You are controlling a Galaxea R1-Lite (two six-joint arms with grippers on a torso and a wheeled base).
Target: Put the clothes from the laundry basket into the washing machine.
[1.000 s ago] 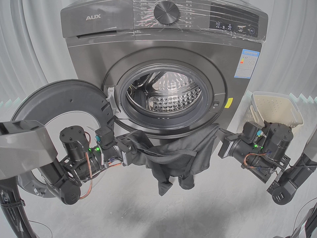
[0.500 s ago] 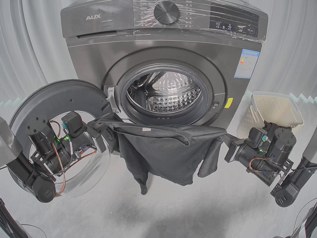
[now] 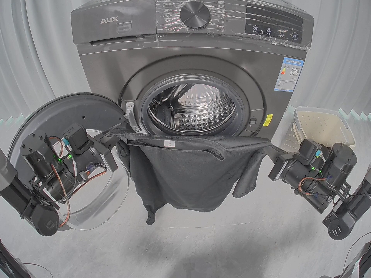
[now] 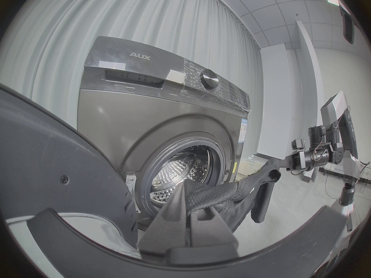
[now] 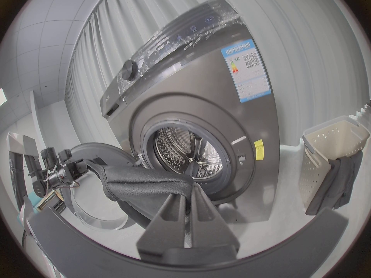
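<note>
A dark grey garment [image 3: 185, 166] hangs stretched in front of the washing machine's open drum [image 3: 193, 109], its top edge level with the lower rim of the opening. My left gripper [image 3: 110, 138] is shut on its left corner, beside the open door [image 3: 65, 114]. My right gripper [image 3: 270, 149] is shut on its right corner. In the left wrist view the fingers [image 4: 181, 213] pinch the cloth [image 4: 232, 192]. The right wrist view has cloth [image 5: 143, 184] clamped between the fingers [image 5: 201, 209]. The cream laundry basket [image 3: 324, 130] stands right of the machine.
The round door is swung wide to the left, just behind my left arm. Another dark garment [image 5: 336, 186] hangs over the basket's [image 5: 336, 136] front edge. Bare grey floor [image 3: 216, 244] lies below the hanging cloth. Curtains run behind the machine.
My left gripper has swung left and upward, my right slightly right and up. The garment went from a bunched sag to a taut spread sheet across the machine's front.
</note>
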